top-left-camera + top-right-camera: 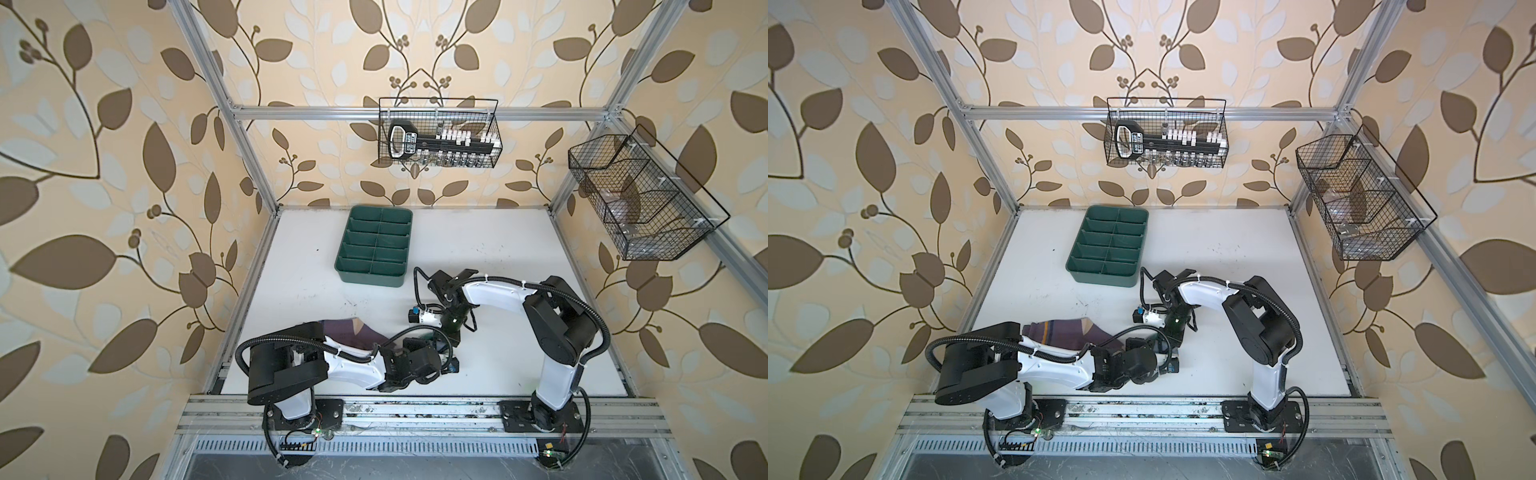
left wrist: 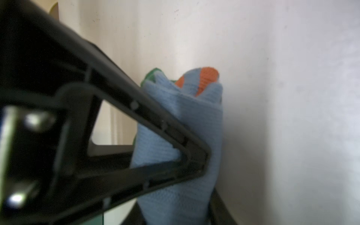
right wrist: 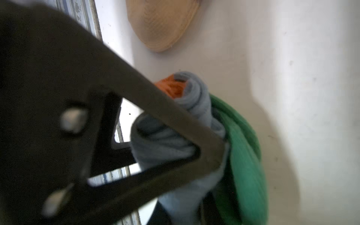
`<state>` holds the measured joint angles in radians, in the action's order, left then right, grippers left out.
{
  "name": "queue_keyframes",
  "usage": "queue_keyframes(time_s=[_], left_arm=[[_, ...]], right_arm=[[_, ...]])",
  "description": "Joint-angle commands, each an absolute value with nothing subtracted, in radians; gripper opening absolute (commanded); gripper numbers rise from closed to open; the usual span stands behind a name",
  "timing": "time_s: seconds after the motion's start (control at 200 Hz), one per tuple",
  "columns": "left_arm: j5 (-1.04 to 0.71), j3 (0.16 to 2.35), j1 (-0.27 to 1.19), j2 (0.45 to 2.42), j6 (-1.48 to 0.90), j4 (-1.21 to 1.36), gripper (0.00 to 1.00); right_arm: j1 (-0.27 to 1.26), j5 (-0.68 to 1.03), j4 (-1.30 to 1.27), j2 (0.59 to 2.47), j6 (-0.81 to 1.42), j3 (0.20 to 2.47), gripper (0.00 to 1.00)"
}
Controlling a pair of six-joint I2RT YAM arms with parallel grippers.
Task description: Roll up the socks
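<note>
The table (image 1: 519,257) is carrying a compartment tray (image 1: 376,249) towards its rear, left of the middle, in both top views. Nearer the front, the flat sock (image 1: 347,332) is lying on the table at the left, with the left arm (image 1: 353,368) reaching over its near part. Just right of it (around the table's middle front) the bundled sock (image 2: 181,120) is sitting pinched between the fingers of the left gripper (image 2: 206,175) and of the right gripper (image 3: 212,181), the two meeting there. The rear wire basket (image 1: 438,133) is hanging above the table's back edge, and the side wire basket (image 1: 640,199) above its right edge.
</note>
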<state>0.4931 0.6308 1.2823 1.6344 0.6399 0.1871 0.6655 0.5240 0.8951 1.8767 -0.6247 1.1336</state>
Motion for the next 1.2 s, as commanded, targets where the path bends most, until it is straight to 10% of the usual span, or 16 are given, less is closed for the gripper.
queue_keyframes(time_s=[0.0, 0.255, 0.635, 0.99, 1.195], left_arm=[[0.503, 0.661, 1.272, 1.713, 0.6, 0.191, 0.02], [0.38, 0.669, 1.272, 1.671, 0.598, 0.047, 0.0], [0.297, 0.765, 1.213, 1.657, 0.528, -0.132, 0.0], [0.114, 1.1, 1.07, 1.787, 0.293, -0.575, 0.0], [-0.11, 1.267, 0.94, 1.881, 0.169, -0.763, 0.0]], right_arm=[[0.677, 0.354, 0.796, 1.956, -0.649, 1.056, 0.13], [0.667, 0.314, 0.722, 1.787, -0.636, 1.0, 0.37], [0.456, 0.486, 0.451, 1.284, -0.521, 0.86, 0.44], [0.071, 0.371, -0.491, 0.701, 0.288, 0.462, 0.51], [0.09, 0.348, -0.376, 0.652, 0.401, 0.441, 0.51]])
